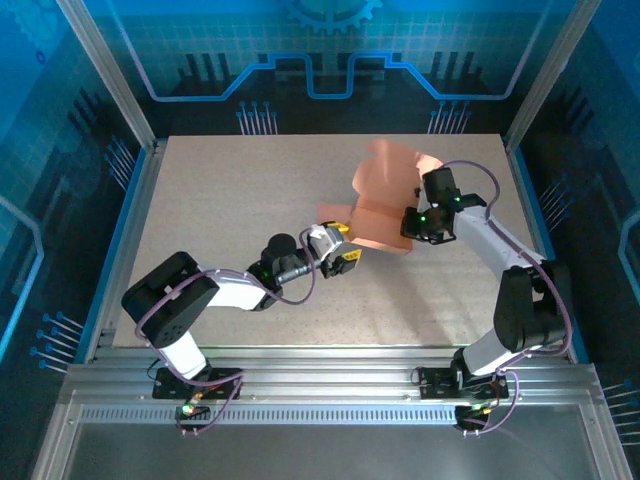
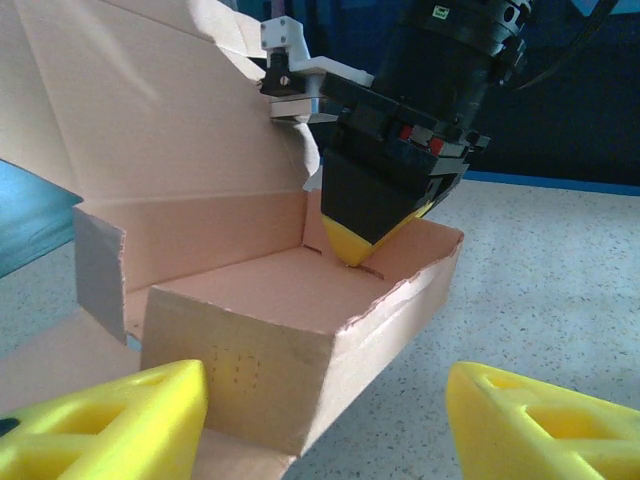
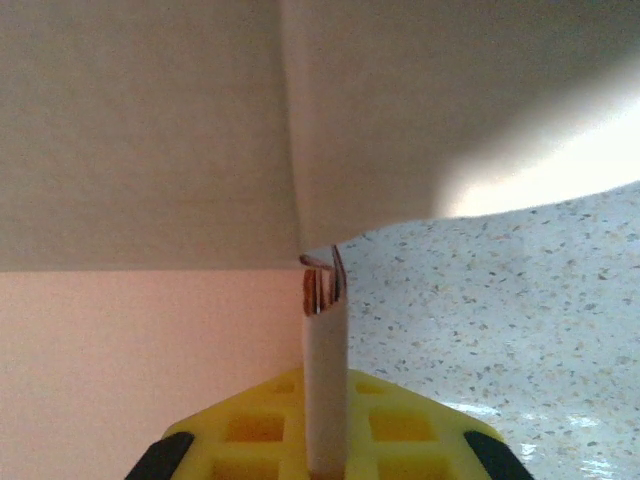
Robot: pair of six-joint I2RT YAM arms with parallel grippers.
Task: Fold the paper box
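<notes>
Jaws of your left gripper stand wide, the box straight ahead, its near corner between them up off the table; your right gripper pinches its far side, jaws closed.

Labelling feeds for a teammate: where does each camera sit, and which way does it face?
Top external: above and behind the arms, looking down on the table, paper box, left hand and right hand.
Left wrist: low over the table, facing the box; own yellow fingers frame the bottom.
Right wrist: tight against the box wall, looking along its shut fingers.
Shared: top and left wrist both show the right hand at the box.
</notes>
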